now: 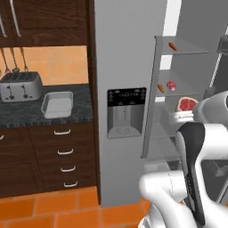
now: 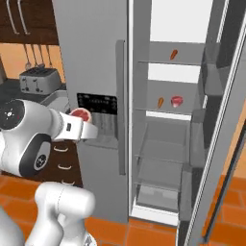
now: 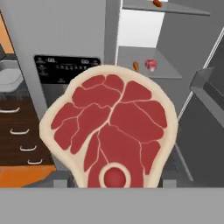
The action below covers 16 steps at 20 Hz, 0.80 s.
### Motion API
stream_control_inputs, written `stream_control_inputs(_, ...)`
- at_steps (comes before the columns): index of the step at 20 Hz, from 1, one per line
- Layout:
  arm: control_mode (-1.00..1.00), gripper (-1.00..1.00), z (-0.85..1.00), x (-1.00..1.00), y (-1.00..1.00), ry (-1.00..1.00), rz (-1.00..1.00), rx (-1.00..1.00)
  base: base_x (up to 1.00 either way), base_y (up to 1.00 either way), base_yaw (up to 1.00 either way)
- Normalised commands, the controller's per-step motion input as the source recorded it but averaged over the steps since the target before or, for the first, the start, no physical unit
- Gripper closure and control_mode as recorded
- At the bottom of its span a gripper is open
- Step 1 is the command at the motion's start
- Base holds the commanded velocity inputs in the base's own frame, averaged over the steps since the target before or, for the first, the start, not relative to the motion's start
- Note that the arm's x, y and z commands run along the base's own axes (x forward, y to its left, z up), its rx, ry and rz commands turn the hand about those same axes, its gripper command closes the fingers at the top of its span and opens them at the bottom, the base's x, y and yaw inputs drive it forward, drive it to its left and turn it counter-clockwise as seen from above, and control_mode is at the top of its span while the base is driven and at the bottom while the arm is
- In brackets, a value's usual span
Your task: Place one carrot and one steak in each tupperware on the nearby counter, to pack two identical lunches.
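Right now I have the gripper (image 3: 114,183) pinching a steak (image 3: 111,131) clear of the fridge, carrots (image 3: 135,66) and second steak (image 3: 150,64) shelved beyond it, to carry toward the tupperware (image 1: 57,104)

A tall grey fridge (image 1: 127,67) with a dark dispenser panel (image 1: 126,111) is standing with its door (image 2: 226,125) hanging open. Dark brown wooden drawers (image 1: 53,156) are sitting above orange floor tiles (image 1: 49,209). A silver toaster (image 1: 20,86) is resting before an orange tiled wall (image 1: 58,64).
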Motion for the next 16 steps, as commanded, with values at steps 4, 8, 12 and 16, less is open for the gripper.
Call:
stream_control_inputs(4, 1.0, 1.0, 0.0, 0.0, 0.0, 0.0, 0.0, 0.0, -0.37, 0.99, 0.16)
stream_control_inputs(8, 1.0, 1.0, 0.0, 0.0, 0.0, 0.0, 0.0, 0.0, -0.61, 1.0, 0.28)
stream_control_inputs(12, 1.0, 1.0, 0.0, 0.0, 0.0, 0.0, 0.0, 0.0, -0.25, 1.0, 0.41)
stream_control_inputs(16, 1.0, 1.0, 0.0, 0.0, 0.0, 0.0, 0.0, 0.0, 0.34, 0.98, 0.3)
